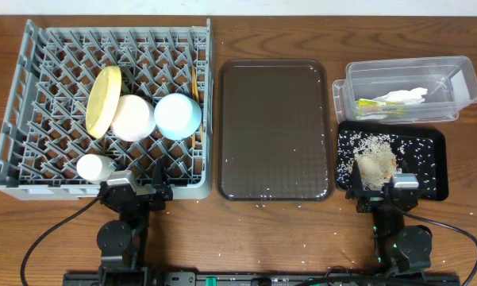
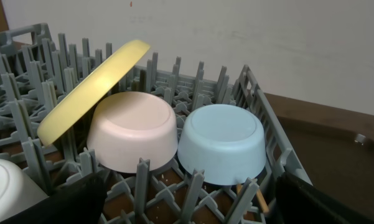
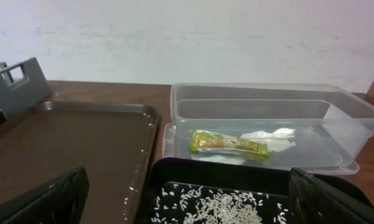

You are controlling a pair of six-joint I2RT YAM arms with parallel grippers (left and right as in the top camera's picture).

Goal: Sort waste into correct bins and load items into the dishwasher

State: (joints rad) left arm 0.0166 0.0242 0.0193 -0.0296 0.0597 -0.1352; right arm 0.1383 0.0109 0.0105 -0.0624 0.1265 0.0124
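Observation:
The grey dish rack (image 1: 32, 95) holds the yellow plate (image 1: 103, 101) on edge, the pink-white bowl (image 1: 133, 117) and the light blue bowl (image 1: 177, 116) upside down, the white cup (image 1: 95, 167), and the chopsticks (image 1: 194, 87). The clear tub (image 1: 452, 87) holds the white napkin (image 1: 405, 97) and the green-and-orange wrapper (image 1: 375, 104). The black tray (image 1: 432, 159) holds rice scraps (image 1: 373, 163). My left gripper (image 1: 135, 191) is open at the rack's front edge; the bowls show in its wrist view (image 2: 221, 143). My right gripper (image 1: 385, 195) is open over the black tray's near edge (image 3: 199, 168).
A large brown serving tray (image 1: 274, 127) lies between the rack and the bins, with a few rice grains along its near edge. Loose grains dot the wooden table in front. A white wall stands behind the table.

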